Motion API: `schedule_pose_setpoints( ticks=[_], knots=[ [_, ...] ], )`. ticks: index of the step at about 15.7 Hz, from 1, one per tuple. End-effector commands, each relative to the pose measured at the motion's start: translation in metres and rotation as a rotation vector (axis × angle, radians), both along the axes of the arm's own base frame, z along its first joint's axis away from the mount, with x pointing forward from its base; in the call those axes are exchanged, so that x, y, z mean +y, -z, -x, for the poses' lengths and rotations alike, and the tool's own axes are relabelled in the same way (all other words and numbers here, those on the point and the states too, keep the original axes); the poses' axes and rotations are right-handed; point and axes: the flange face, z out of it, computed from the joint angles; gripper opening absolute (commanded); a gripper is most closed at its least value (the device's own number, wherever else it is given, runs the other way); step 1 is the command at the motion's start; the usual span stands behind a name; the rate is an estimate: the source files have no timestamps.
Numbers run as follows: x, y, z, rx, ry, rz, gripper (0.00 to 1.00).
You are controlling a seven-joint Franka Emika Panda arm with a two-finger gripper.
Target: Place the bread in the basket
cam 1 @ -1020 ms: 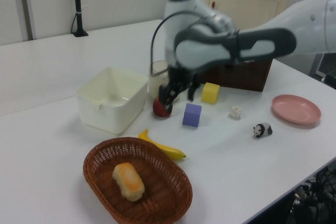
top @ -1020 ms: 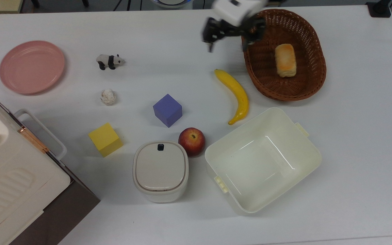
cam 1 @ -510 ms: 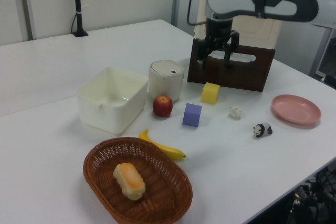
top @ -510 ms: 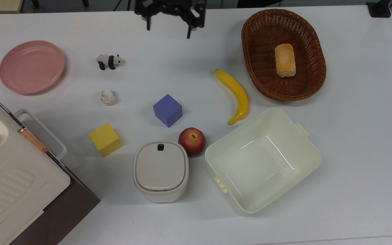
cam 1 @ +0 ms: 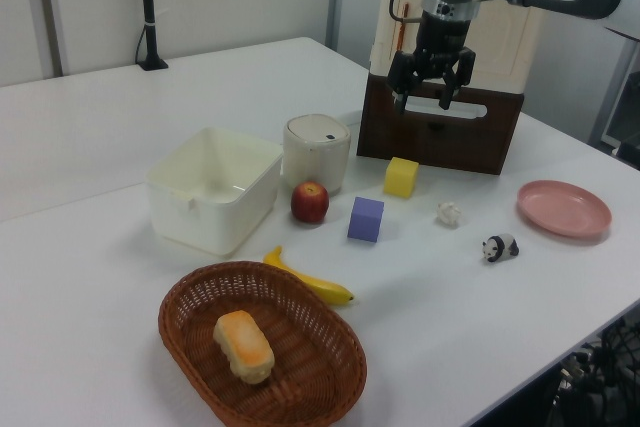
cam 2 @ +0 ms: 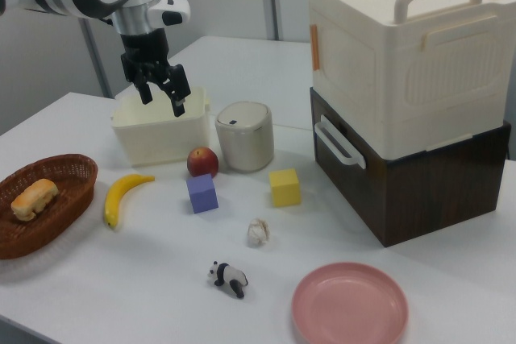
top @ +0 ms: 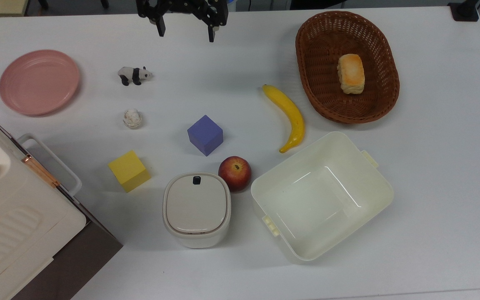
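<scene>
The bread (top: pixel 351 73) (cam 1: pixel 244 345) (cam 2: pixel 35 199), a small orange-brown loaf with pale sides, lies inside the oval brown wicker basket (top: pixel 319 91) (cam 1: pixel 330 367) (cam 2: pixel 56 215). My gripper (top: pixel 185 35) (cam 1: pixel 425 100) (cam 2: pixel 164 101) hangs high above the table, far from the basket, near the top view's upper edge. Its two black fingers are spread apart with nothing between them.
A banana (top: pixel 289 117) lies beside the basket, with a cream square tub (top: pixel 373 208) below it in the top view. An apple (top: pixel 234 173), lidded white canister (top: pixel 196 208), purple cube (top: pixel 205 134), yellow cube (top: pixel 129 171), panda figure (top: pixel 134 75) and pink plate (top: pixel 39 81) dot the table. A cream-and-brown box stack (cam 2: pixel 403 94) stands at one edge.
The gripper has swung away from the basket's rim, moving left along the top view's upper edge and rising. The bread stays in the basket.
</scene>
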Motion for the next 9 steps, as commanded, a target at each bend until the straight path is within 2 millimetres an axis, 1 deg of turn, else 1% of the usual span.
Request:
schedule_pose_setpoints(
  ticks=[1, 3, 9],
  knots=[
    [-0.0105, -0.0069, 0.0016, 0.018, 0.006, -0.038, 1.0],
    [-0.014, -0.0076, 0.0016, 0.016, 0.01, -0.038, 1.0],
    [-0.0139, -0.0065, 0.0029, 0.028, -0.001, -0.038, 1.0]
  ],
)
